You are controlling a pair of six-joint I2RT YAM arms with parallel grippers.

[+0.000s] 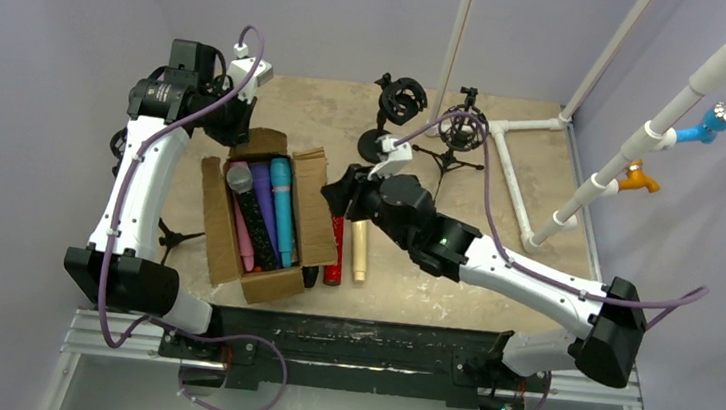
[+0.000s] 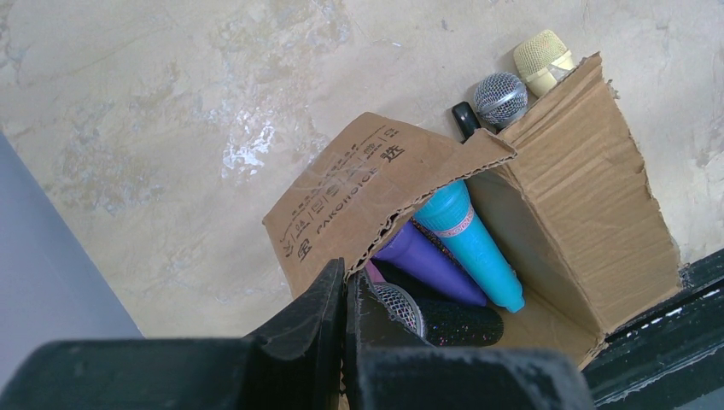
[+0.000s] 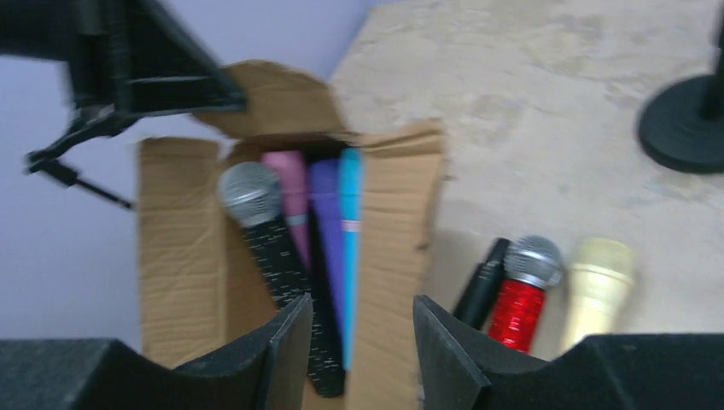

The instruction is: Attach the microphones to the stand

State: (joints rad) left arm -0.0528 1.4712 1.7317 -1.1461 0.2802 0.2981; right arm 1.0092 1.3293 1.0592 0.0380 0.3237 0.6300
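The microphones are lying in the cardboard box, their tops showing, with a red one and a cream one at its 3 o'clock. The left gripper is pressing its fingers together; the right gripper is holding its fingers apart, empty. From the right wrist the tan table is looking blurry beside a lilac wall.

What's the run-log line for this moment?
left gripper shut beside box | right gripper open, empty, near box | microphones unmounted
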